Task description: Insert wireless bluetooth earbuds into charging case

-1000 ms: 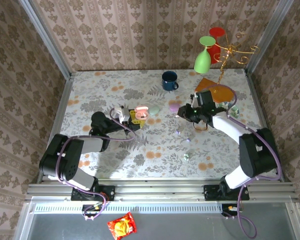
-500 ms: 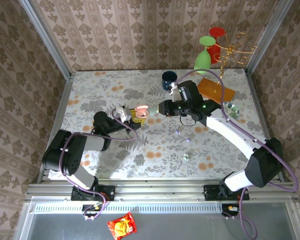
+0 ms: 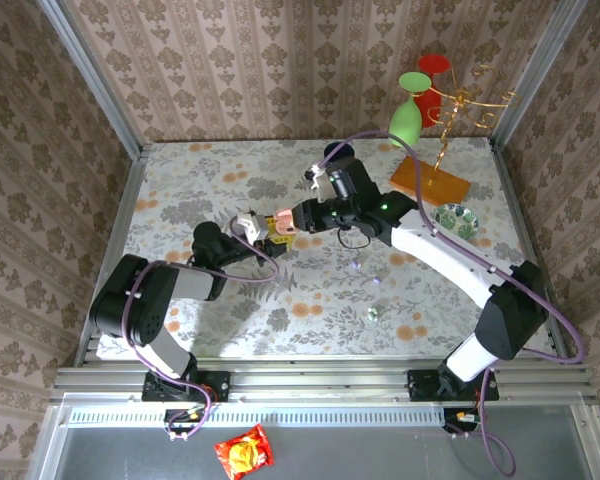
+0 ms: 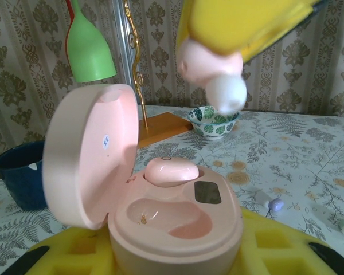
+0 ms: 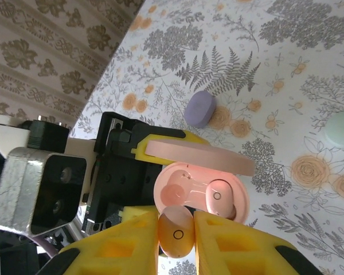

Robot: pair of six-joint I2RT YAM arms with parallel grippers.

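The left claw [image 3: 263,232] clamps the open charging case [image 4: 178,229], its lid [image 4: 92,154] upright. The right claw [image 5: 176,220] pinches a pink earbud [image 4: 206,60] just above it. A seated earbud [image 4: 171,171] fills the far socket; the near socket [image 4: 166,216] is bare. Best to lower slowly, white tip down, clear of the lid.

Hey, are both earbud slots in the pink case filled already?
No, the pink case holds one earbud; its other slot is empty.

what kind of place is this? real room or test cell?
Probably a staged robot test cell, not a real room: wallpaper panels in a metal frame, a floral-covered table, left arm and right arm bolted to a rail.
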